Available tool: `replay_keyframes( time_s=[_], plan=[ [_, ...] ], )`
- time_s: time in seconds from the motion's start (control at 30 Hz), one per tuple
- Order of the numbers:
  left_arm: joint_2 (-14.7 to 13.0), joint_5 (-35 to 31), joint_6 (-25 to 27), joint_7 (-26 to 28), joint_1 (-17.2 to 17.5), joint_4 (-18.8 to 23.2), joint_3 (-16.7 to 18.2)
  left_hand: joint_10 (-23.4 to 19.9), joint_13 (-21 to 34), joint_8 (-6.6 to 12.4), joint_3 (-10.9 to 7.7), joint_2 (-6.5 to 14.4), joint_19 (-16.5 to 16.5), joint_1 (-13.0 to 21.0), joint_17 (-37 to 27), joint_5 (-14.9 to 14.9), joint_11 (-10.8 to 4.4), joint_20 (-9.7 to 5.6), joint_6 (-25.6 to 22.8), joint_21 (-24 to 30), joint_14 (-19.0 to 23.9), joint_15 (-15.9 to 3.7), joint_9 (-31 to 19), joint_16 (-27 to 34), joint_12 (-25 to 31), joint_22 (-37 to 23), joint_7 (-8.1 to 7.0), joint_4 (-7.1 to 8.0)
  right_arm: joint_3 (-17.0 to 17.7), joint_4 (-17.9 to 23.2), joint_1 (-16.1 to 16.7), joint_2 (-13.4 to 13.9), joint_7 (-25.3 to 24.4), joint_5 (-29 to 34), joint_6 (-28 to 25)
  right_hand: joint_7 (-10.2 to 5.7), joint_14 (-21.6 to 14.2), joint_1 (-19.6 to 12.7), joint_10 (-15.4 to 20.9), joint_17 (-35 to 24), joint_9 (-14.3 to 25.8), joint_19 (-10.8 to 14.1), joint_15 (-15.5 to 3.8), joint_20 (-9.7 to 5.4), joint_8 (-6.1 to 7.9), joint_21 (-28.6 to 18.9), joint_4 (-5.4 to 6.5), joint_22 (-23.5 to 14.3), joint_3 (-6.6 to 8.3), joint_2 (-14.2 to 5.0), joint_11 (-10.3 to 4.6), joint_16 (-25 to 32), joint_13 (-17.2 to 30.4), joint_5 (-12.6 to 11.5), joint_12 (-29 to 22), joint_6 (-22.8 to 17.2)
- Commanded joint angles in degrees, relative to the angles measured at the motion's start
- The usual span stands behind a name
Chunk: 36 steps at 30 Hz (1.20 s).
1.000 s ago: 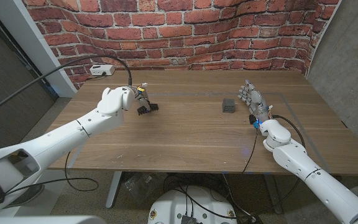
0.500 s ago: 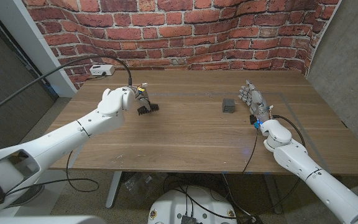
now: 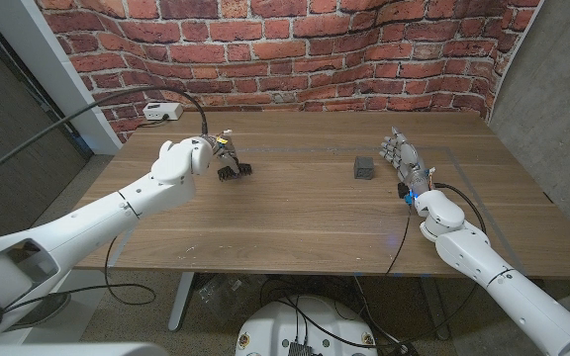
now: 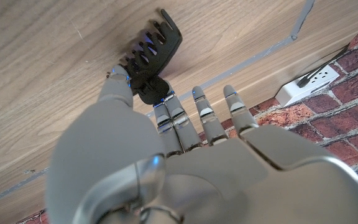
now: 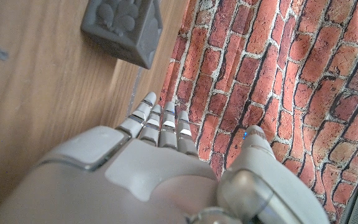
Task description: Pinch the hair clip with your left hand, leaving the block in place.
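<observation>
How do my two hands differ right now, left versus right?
The left hand pinches the black hair clip between thumb and finger; the right hand holds nothing, fingers straight. The left hand is on the clip; the right hand stands apart from the grey block, not touching it. Both are over the wooden table.

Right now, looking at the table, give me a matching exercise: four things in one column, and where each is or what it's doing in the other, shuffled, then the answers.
Column one:
1. hair clip
2. block
3. right hand
4. power strip

Column two:
A. at the table's far left corner by the brick wall
B. fingers extended, holding nothing
C. pinched by the left hand
D. standing alone on the table, left of the right hand

Pairs: 1-C, 2-D, 3-B, 4-A
</observation>
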<state>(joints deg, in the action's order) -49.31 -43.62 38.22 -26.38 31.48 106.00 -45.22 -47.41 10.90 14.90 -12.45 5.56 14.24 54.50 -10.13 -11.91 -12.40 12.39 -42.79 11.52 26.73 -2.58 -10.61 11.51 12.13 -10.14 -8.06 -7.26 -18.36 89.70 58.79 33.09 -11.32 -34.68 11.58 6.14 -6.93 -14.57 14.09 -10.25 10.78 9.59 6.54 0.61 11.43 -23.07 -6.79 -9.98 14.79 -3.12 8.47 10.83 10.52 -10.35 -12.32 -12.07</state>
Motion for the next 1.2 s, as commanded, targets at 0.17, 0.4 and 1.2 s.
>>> replay_keyframes(
  time_s=[0.17,0.4,1.2],
  plan=[
    [-1.66,2.15,-0.67,3.31,1.68,2.83,2.16,-0.95,0.20,0.09,-0.93,0.71,1.06,1.36,0.04,0.27,-0.05,-0.19,-0.95,0.39,0.86,-7.06,-0.20,-0.08,0.01,0.05,0.33,-0.22,0.13,-0.02,0.12,-0.22,-0.28,0.12,0.46,0.26,-0.46,-0.48,0.55,-0.20,0.11,0.35,-0.16,-0.10,-0.12,0.14,-0.34,-0.32,0.06,-0.05,-0.12,-0.03,0.15,0.33,-0.17,-0.54],
    [-2.43,2.09,-1.06,3.79,2.39,4.15,2.50,-1.39,0.20,-0.05,-1.34,0.91,1.37,1.89,0.04,0.46,-0.05,-0.15,-1.48,0.31,1.16,-7.14,-0.20,-0.21,-0.15,0.05,0.20,-0.37,0.00,0.22,0.10,0.00,-0.14,0.18,0.10,0.21,-0.51,-0.47,0.65,-0.21,0.12,0.40,-0.21,-0.13,-0.13,0.25,-0.33,-0.33,0.08,-0.13,-0.05,-0.02,0.15,0.32,-0.19,-0.54],
    [-2.02,4.69,-0.59,9.91,5.46,4.84,4.58,-10.76,0.17,0.74,-5.32,2.73,4.58,4.93,0.11,0.99,0.09,-0.13,-11.74,0.20,7.06,-7.61,-0.03,-0.10,0.16,0.05,1.24,-0.45,0.21,0.68,0.15,0.27,-0.15,0.15,-0.01,0.23,-0.58,-0.40,0.63,-0.21,0.12,0.53,-0.18,-0.09,-0.15,0.54,-0.35,-0.34,0.01,-0.10,-0.03,-0.05,0.15,0.34,-0.15,-0.56]
  ],
)
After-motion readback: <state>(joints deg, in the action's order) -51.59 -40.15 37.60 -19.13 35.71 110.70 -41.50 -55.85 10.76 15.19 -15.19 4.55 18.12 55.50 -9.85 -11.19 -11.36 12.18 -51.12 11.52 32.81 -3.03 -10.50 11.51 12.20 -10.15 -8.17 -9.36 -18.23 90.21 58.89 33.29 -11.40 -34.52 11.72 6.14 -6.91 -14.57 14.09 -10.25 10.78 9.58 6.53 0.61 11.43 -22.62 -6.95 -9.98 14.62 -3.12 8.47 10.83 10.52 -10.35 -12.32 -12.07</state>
